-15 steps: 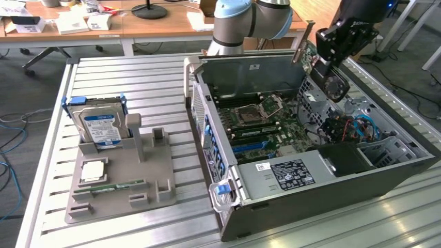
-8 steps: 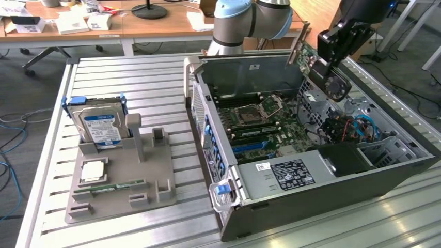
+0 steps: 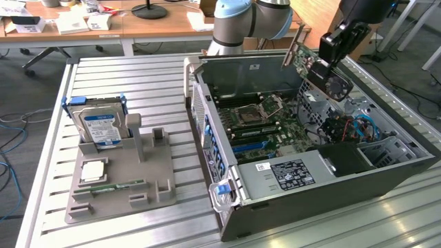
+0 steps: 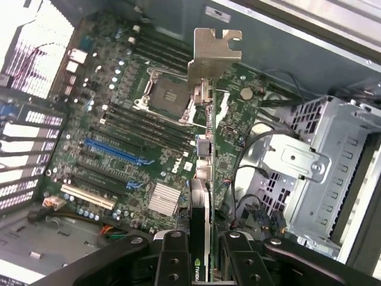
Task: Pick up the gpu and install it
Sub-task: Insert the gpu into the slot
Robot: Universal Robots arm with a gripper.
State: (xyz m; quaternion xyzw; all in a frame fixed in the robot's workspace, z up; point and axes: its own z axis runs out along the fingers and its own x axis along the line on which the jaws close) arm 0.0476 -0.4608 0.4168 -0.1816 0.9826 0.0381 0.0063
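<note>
Jaws clamped on one gpu (image 3: 331,82), held tilted above one open computer case (image 3: 386,181) and its motherboard (image 4: 119,143). One hard drive (image 3: 101,126) stands in one grey holder (image 3: 148,175) on the slatted surface (image 3: 124,77).

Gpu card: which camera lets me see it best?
The exterior view: the gpu hangs tilted above the open computer case, its fan face showing. The wrist view gives its thin edge and silver bracket.

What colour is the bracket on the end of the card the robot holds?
Silver. The bracket of the gpu shows best in the wrist view.
</note>
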